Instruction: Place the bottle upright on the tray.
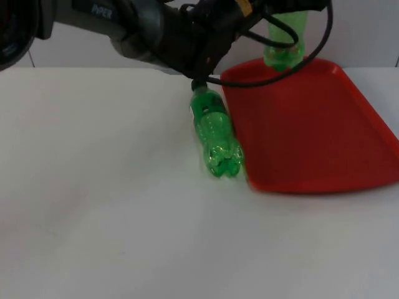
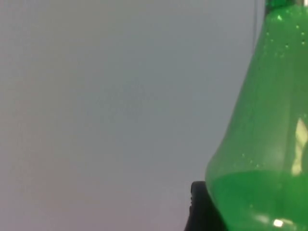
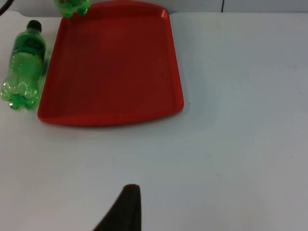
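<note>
An upright green plastic bottle [image 1: 286,42] is gripped by the left gripper's closed jaws over the red plastic tray's [image 1: 312,124] far corner.

The right gripper's jaws cannot be judged.

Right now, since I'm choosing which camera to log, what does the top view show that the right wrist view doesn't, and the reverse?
Top view alone: the left arm reaching across to the tray's far corner, its left hand by the upper part of the upright green bottle. Right wrist view alone: the right hand, waiting over the white table on the tray's other side. Both: the red tray, the lying green bottle on the table beside it, and the upright bottle's base.
</note>
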Tool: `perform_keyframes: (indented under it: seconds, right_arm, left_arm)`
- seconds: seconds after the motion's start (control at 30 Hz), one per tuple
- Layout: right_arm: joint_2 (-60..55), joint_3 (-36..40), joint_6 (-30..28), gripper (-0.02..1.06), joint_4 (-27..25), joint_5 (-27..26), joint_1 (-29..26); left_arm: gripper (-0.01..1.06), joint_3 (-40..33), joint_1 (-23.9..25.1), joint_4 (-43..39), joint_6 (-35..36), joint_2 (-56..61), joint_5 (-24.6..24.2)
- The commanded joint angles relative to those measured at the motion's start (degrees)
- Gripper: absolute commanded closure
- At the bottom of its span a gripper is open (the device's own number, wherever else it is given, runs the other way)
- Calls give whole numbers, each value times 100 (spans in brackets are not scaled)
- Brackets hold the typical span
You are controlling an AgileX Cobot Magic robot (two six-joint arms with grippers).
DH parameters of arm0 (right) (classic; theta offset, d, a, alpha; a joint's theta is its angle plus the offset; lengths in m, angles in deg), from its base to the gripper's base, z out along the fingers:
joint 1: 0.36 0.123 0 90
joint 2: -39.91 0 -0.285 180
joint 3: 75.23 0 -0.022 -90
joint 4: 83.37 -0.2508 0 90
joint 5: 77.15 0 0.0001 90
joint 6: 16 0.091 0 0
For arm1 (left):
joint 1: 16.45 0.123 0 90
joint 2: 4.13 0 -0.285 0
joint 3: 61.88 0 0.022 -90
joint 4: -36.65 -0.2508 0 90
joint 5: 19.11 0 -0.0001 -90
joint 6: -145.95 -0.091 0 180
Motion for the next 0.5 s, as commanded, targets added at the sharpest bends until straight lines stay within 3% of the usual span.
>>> perform_keyframes:
  seconds: [0.0,0.47]
  right_arm:
    - [25,9,-23,0,-13,-40,-37]
    - [25,9,-23,0,-13,-40,-37]
  left_arm:
    - [105,131,52,229,-9,-48,230]
    - [105,1286,87,127,28,-1018,137]
